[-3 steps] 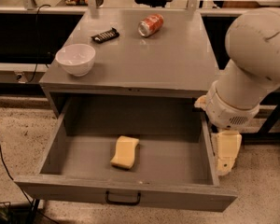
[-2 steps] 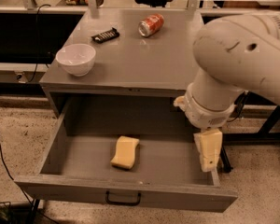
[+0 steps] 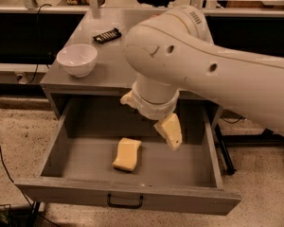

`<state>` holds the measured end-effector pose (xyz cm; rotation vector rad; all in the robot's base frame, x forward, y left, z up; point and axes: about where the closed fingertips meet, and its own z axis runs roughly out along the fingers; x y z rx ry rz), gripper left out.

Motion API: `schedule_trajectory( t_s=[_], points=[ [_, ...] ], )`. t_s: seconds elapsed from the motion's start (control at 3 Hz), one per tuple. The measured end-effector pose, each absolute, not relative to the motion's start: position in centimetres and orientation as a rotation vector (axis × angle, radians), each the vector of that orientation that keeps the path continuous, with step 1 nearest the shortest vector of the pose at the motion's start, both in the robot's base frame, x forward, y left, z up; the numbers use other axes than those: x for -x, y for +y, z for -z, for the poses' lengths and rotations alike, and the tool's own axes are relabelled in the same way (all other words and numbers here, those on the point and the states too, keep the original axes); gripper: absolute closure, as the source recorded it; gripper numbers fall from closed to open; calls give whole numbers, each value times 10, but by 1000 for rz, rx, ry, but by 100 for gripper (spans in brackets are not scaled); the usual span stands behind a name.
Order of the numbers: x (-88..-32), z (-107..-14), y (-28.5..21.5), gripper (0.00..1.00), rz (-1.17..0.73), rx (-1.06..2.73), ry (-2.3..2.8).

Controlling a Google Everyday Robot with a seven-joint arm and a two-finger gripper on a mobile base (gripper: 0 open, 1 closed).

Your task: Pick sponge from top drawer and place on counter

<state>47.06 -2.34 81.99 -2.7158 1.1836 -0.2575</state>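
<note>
The pale-yellow sponge (image 3: 128, 154) lies flat on the floor of the open top drawer (image 3: 184, 167), a little left of its middle. My gripper (image 3: 171, 135) hangs down above the drawer, to the right of the sponge and slightly above it, not touching it. The big white arm reaches in from the right and hides the middle of the grey counter (image 3: 109, 72). The drawer's dark bar handle (image 3: 125, 201) shows on the front panel.
A white bowl (image 3: 77, 59) stands on the counter's left front. A black flat object (image 3: 107, 35) lies farther back on the counter. A black cable (image 3: 4, 169) runs on the speckled floor at the left. Table legs stand at the right.
The arm has swung left across the view, and the gripper has moved from the drawer's right side toward the sponge. The red can on the counter is now hidden behind the arm.
</note>
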Motion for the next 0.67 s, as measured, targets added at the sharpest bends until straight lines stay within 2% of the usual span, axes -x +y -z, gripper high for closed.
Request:
schedule_trajectory(
  t_s=[0.67],
  points=[
    [-470,-819,-15,0,229,2817,990]
  ],
)
